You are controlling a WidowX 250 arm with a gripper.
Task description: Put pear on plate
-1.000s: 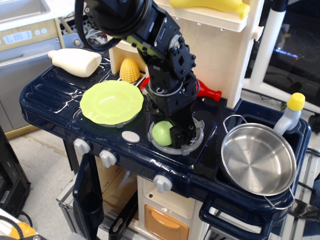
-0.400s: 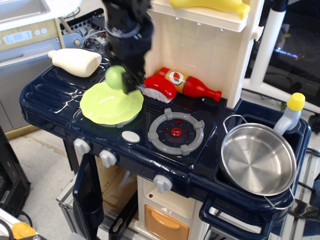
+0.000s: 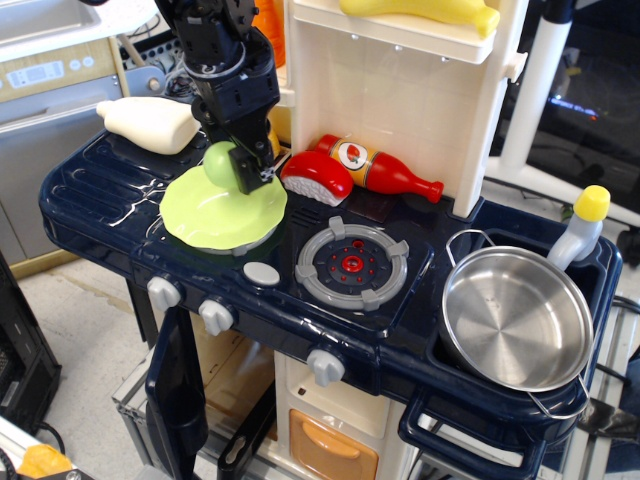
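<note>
The light-green pear (image 3: 216,163) is held in my black gripper (image 3: 236,168), whose fingers are closed around it. It hangs just above the back part of the lime-green plate (image 3: 222,212), which lies on the left of the dark blue toy stove top. I cannot tell whether the pear touches the plate. The arm comes down from the top left and hides what is behind it.
A cream bottle (image 3: 150,123) lies at the back left. A red sushi piece (image 3: 316,177) and a red ketchup bottle (image 3: 382,167) lie behind the grey burner (image 3: 351,264). A steel pan (image 3: 516,316) sits at the right, with a yellow-capped bottle (image 3: 580,226) beside it.
The gripper lifted the pear off the burner and carried it left, over the plate. In the last half second it moved a little lower and left.
</note>
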